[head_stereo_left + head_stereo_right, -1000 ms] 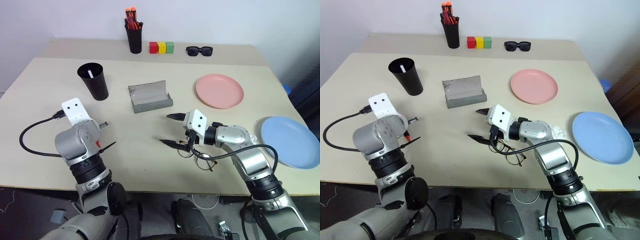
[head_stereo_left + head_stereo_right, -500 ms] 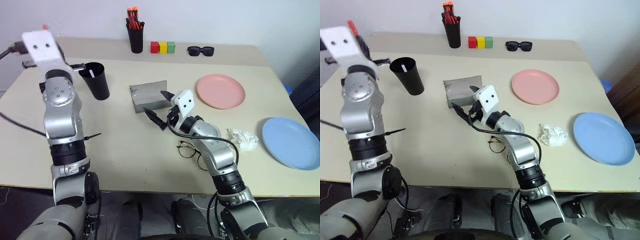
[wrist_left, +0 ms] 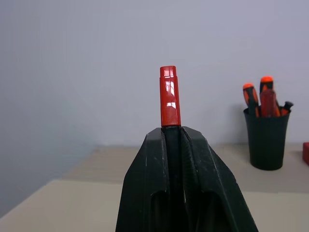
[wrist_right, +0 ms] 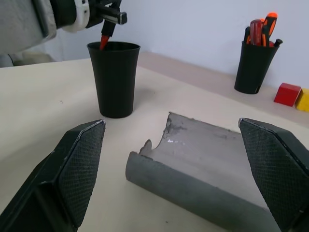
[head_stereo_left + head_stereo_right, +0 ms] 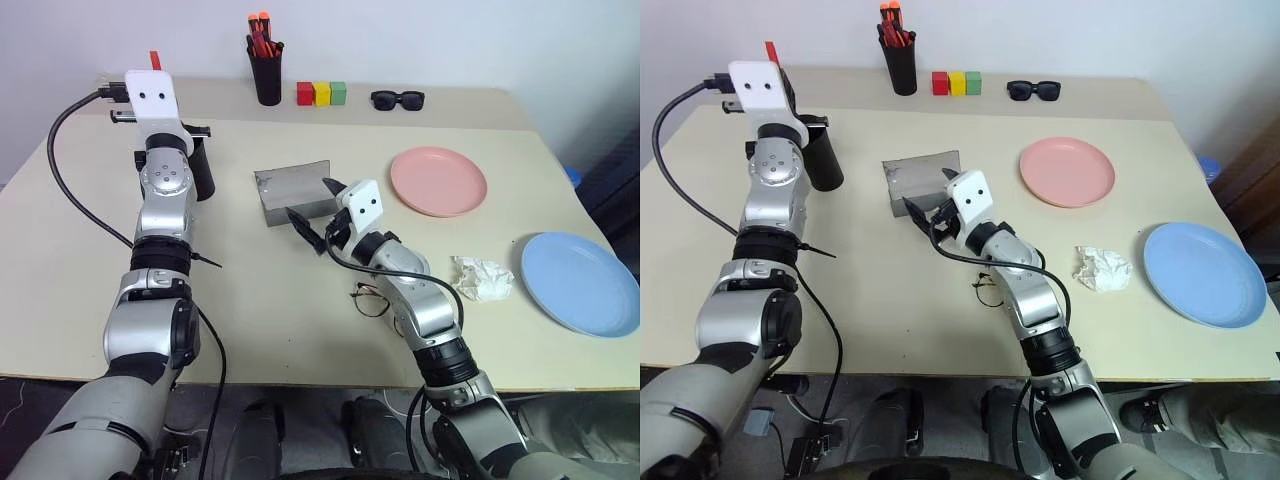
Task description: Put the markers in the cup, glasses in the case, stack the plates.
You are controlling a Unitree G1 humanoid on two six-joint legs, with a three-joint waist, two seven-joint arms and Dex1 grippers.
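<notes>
Lowering the red-capped marker (image 3: 169, 96) pinched in the left gripper (image 3: 172, 133) straight over the cup (image 4: 115, 79) (right gripper (image 4: 171, 145) gaping, empty) should prevent rim snags.

The beige table (image 5: 250, 290) bears cup (image 4: 115, 77), case (image 5: 298, 195), plates (image 5: 438, 181), glasses (image 5: 375, 300).

— Where's the red-capped marker (image 3: 169, 96)?
— Clamped in the left gripper (image 3: 174, 140), cap poking past its tips, above the black cup (image 4: 114, 77).
— The grey case (image 4: 203, 164)?
— Lid up, just before the right gripper (image 4: 176, 159).
</notes>
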